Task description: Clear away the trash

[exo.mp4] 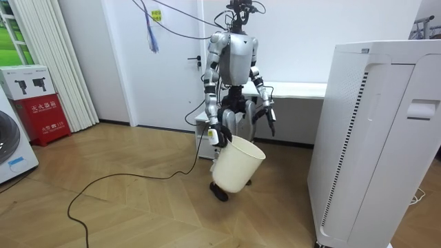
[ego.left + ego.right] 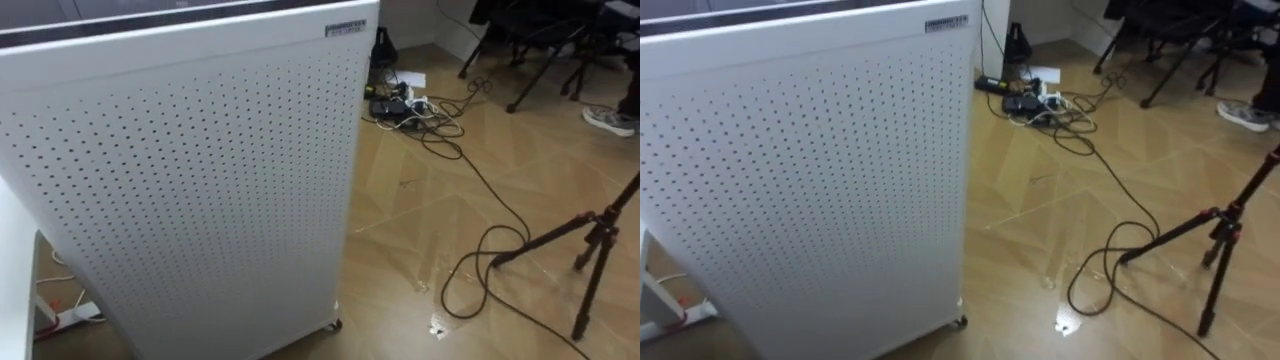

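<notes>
Clearly, in the room view the fingers of the right hand point(image 1: 216, 133) are hooked over the rim of a white bin point(image 1: 238, 165), which hangs tilted at knee height, its mouth upwards. The left hand point(image 1: 268, 117) hangs beside the hip on the room view's right; its fingers are open. The robot stands upright on the wooden floor point(image 1: 138, 213), with a white table point(image 1: 303, 89) behind it and a tall white perforated cabinet point(image 2: 200, 180) to the room view's right. In the eye views that cabinet stands near on the left. To its right, on the near floor, a small whitish scrap point(image 2: 438, 328) lies just beside a looped black cable point(image 2: 470, 275). A black tripod point(image 2: 592, 245) stands at the right, and a tangle of plugs point(image 2: 400, 105) lies farther off.
</notes>
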